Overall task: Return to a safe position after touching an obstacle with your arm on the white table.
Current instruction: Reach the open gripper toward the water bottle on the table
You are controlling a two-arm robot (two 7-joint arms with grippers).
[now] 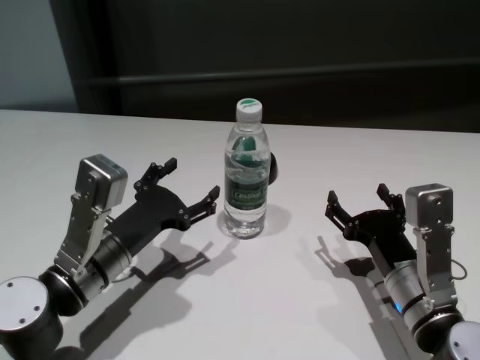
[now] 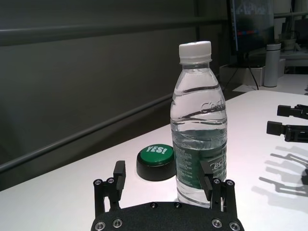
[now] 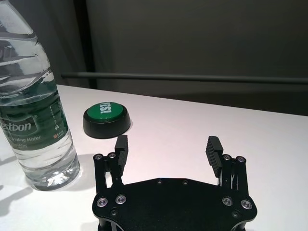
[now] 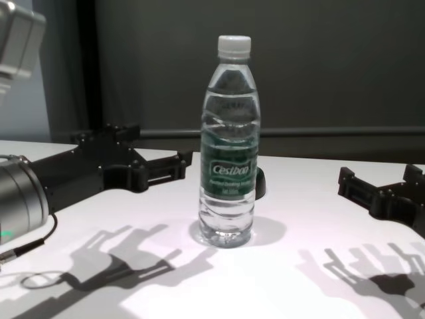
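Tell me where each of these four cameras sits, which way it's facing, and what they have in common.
Head: high up, looking down at the white table; both arms show, left hand beside the bottle, right hand apart.
Chest: low, looking level across the table; forearms at the edges.
Left wrist: behind the open left hand, facing the bottle and green button.
Right wrist: behind the open right hand, facing the button.
All four share the bottle.

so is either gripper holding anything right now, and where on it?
Nothing held. Left gripper is open, one fingertip near the bottle, contact unclear, not clamped. Right gripper is open and apart from it.
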